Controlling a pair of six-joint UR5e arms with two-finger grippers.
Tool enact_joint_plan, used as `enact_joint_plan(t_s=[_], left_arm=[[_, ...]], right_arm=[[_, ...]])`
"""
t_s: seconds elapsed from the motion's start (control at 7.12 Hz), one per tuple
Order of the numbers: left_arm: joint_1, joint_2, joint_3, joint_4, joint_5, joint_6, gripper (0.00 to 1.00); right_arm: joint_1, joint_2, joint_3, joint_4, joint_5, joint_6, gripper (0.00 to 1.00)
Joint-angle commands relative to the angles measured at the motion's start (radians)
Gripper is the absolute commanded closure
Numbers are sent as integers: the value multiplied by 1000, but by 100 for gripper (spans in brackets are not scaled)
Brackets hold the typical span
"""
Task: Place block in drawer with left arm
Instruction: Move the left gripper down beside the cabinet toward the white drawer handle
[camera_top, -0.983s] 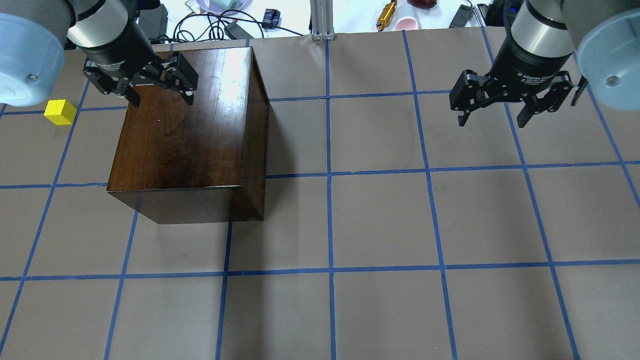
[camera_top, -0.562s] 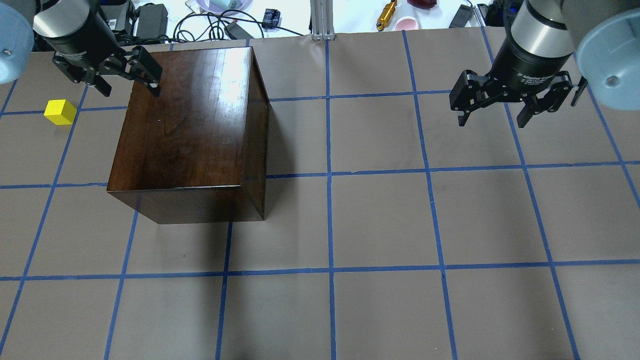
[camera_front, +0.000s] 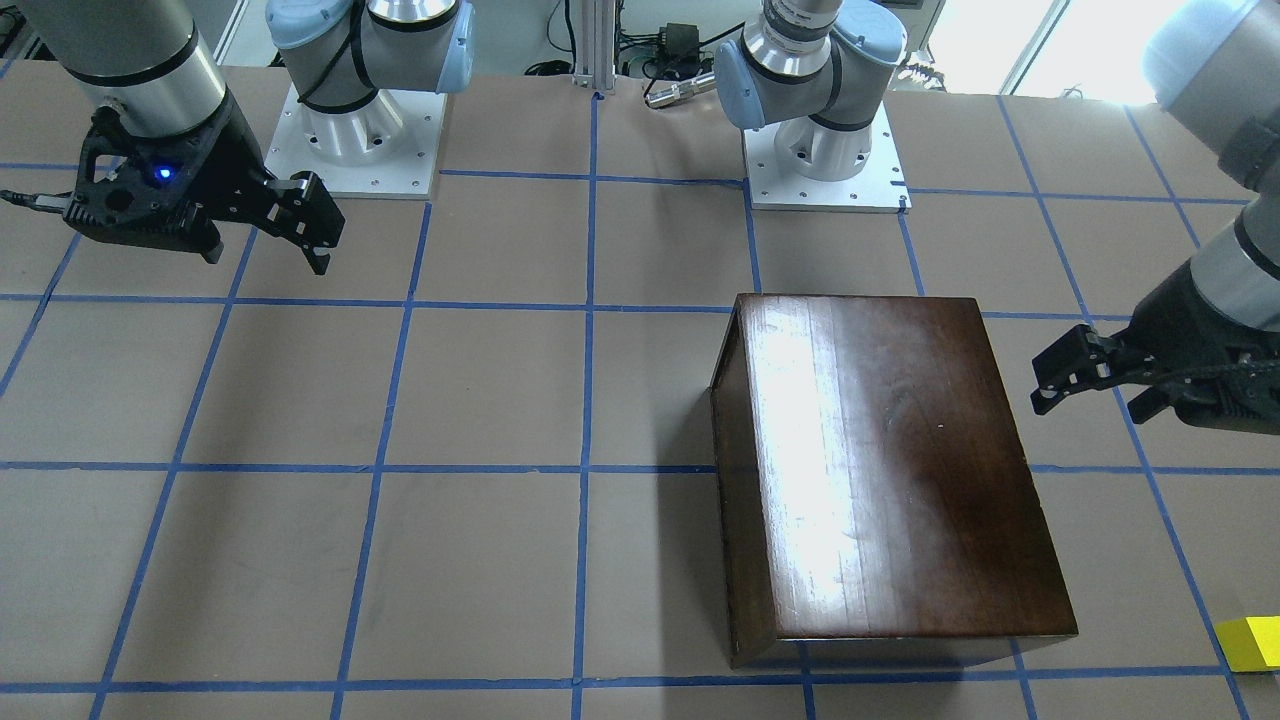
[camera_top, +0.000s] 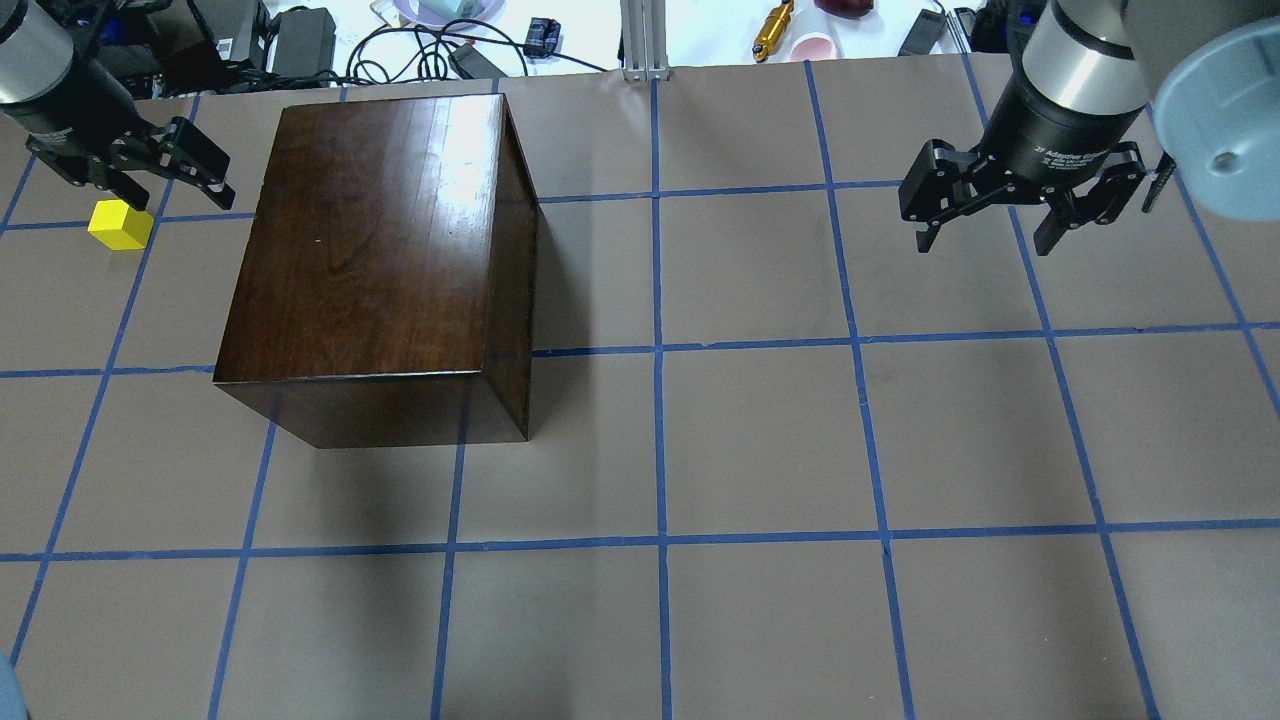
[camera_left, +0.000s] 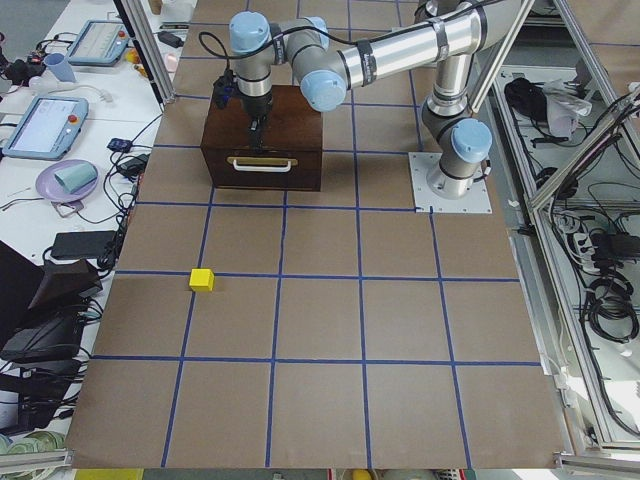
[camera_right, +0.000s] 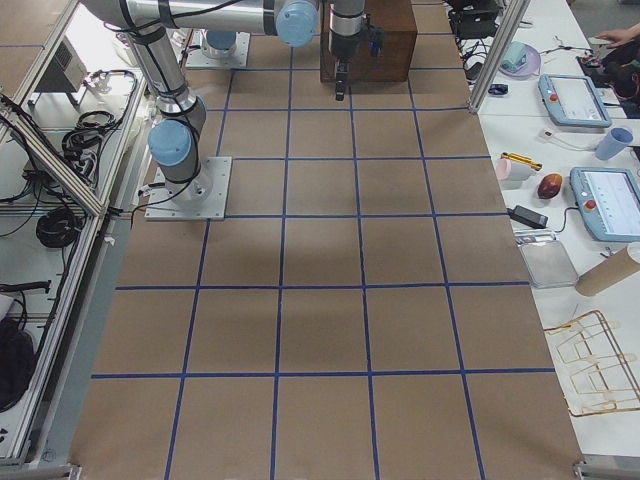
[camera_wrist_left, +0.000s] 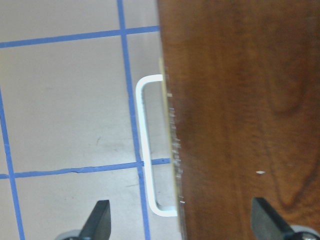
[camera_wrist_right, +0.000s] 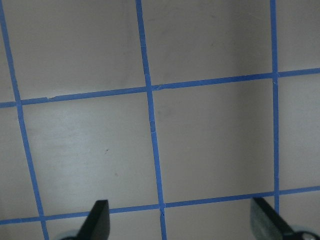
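Note:
The yellow block (camera_top: 120, 224) lies on the table left of the dark wooden cabinet (camera_top: 380, 260) in the top view, right of it in the front view (camera_front: 1250, 642), and also shows in the exterior left view (camera_left: 202, 279). The drawer (camera_left: 263, 165) is shut; its pale pull (camera_wrist_left: 147, 150) shows in the left wrist view beside the cabinet top (camera_wrist_left: 240, 115). My left gripper (camera_top: 165, 190) is open and empty, raised over the cabinet's drawer-side edge, apart from the block. In the left wrist view its fingertips (camera_wrist_left: 97, 222) straddle that edge. My right gripper (camera_top: 1000, 220) is open and empty above bare table at the right.
The table is brown paper with a blue tape grid (camera_top: 660, 350). Cables, chargers and small items (camera_top: 440, 40) lie past the far edge. The arm bases (camera_front: 350, 130) stand at the robot's side of the table.
My left gripper has moved left, from over the cabinet's far top corner to its drawer-side edge near the block. It stayed open. The right arm has not moved.

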Motion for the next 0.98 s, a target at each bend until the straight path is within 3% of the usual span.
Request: enact_joint_plan(t_s=[0.0, 0.42, 0.84], left_arm=[[65, -44, -7, 1, -35, 137, 0], [114, -120, -21, 6, -179, 183, 0], [131, -154, -65, 6, -222, 172, 0]], right_arm=[[0, 0, 1, 0, 0, 0, 0], [0, 0, 0, 0, 0, 0, 0], [0, 0, 0, 0, 0, 0, 0]])
